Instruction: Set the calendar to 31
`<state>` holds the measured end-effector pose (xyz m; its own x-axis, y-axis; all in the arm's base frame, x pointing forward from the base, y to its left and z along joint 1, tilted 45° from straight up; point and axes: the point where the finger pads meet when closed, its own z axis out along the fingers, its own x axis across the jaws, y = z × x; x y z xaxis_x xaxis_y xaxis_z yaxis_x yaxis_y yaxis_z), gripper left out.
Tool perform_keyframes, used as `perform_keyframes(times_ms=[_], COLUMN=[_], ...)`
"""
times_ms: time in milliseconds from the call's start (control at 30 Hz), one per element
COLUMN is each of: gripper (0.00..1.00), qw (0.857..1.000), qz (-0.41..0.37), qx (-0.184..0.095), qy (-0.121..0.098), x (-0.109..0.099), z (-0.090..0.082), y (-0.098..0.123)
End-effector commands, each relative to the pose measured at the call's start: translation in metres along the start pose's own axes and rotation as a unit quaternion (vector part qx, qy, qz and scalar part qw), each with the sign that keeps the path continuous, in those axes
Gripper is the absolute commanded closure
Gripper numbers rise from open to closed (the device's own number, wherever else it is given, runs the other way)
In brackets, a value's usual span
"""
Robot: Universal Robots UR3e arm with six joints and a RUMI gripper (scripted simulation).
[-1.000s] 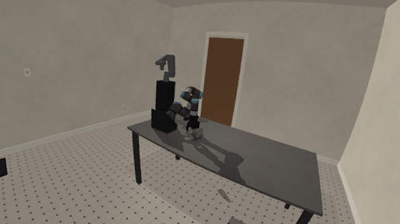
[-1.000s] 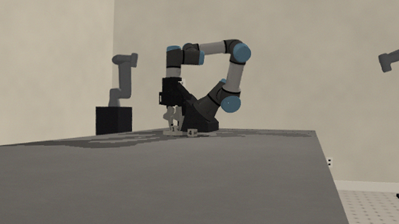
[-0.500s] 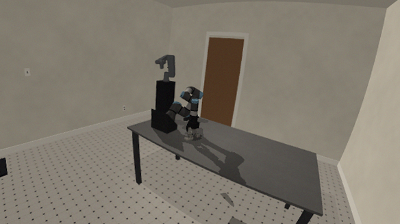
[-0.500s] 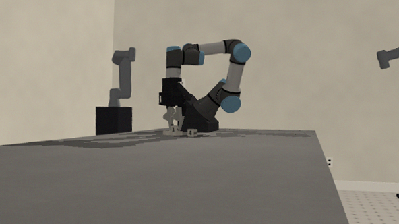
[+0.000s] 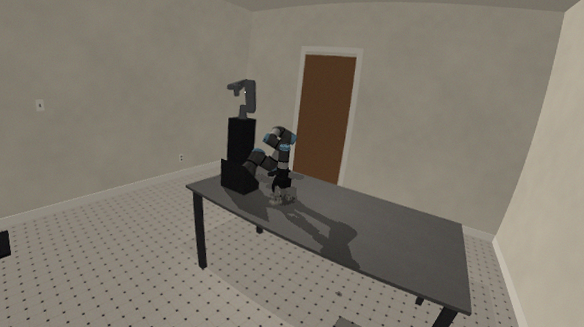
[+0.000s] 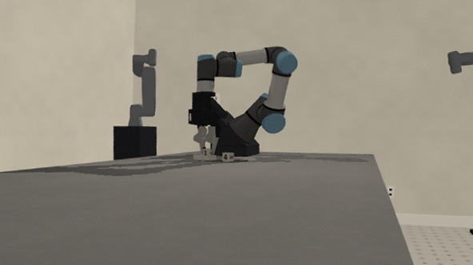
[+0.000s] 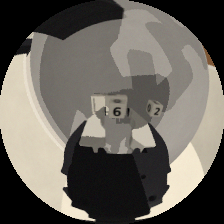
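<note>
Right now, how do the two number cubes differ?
The left cube shows a 6 in the wrist view and sits between the gripper fingers; the right cube shows a 2 and stands beside it, outside the fingers. In the exterior view they show 1 and 4. Both are pale cubes with dark digits.

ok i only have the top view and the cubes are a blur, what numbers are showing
observer: in the wrist view, the cube under the gripper shows 6 on top, and the other cube shows 2.
operator: and the sides
observer: in the exterior view, the side faces read 1 on the left cube and 4 on the right.
operator: is it gripping
observer: no, the fingers stand apart on either side of the 6 cube and hold nothing.
</note>
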<state>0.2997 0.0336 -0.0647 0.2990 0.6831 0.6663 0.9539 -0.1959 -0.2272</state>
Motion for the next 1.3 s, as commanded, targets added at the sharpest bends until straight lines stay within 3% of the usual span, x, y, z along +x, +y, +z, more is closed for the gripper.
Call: perform_keyframes(times_ms=[0, 133, 167, 1267], gripper=[0.72, 0.72, 0.9, 0.9], qw=[1.0, 1.0, 1.0, 1.0], qz=[0.0, 0.0, 0.0, 0.0], qx=[-0.001, -0.001, -0.001, -0.001], qy=[-0.001, -0.001, -0.001, -0.001], x=[-0.0003, -0.0003, -0.0003, -0.0003], z=[-0.0007, -0.0007, -0.0007, -0.0007], y=[0.0007, 0.0007, 0.0007, 0.0007])
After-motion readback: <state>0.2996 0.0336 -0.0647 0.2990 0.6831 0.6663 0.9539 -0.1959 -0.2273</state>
